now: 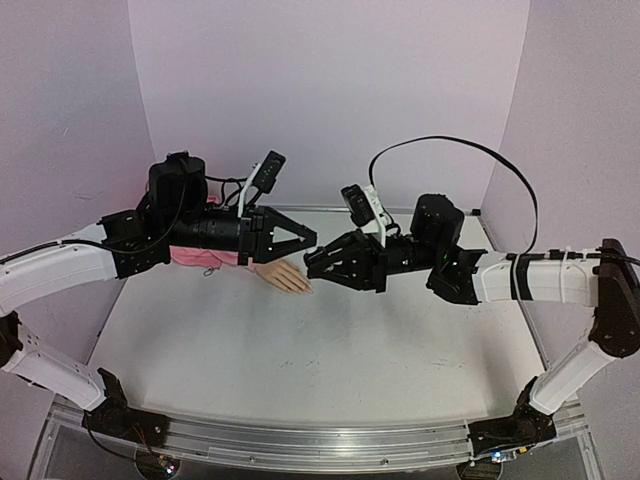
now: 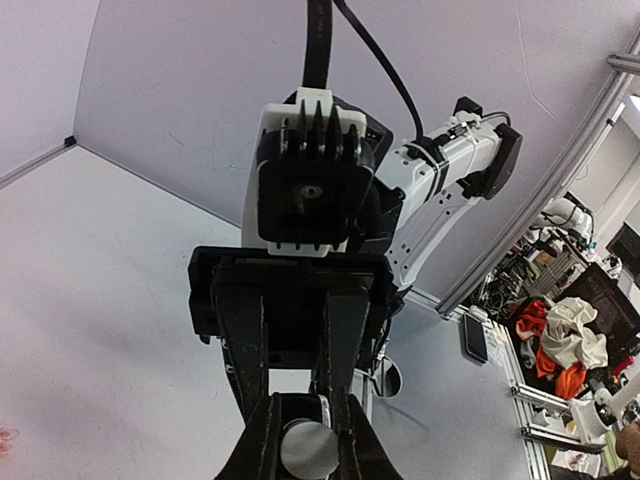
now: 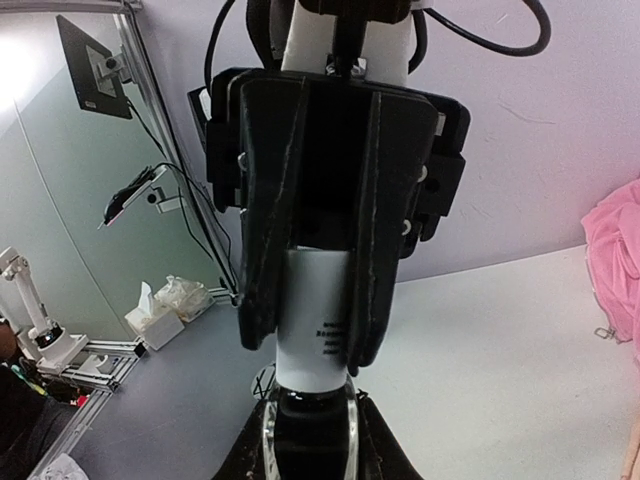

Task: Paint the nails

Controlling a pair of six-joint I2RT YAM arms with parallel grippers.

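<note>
- My left gripper point(image 1: 305, 240) clamps the white polish bottle point(image 3: 315, 330); my right gripper point(image 1: 315, 265) pinches its black cap point(image 3: 305, 412).
- The nails point(image 1: 303, 287) lie just below my tips.
- I should twist straight along the bottle's axis.

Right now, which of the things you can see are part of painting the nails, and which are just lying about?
For the job: mannequin hand (nails too small to see), polish bottle in the left gripper, its black cap in the right gripper.

Lying about: tissue box, phone, cloth heap, all off the table.
</note>
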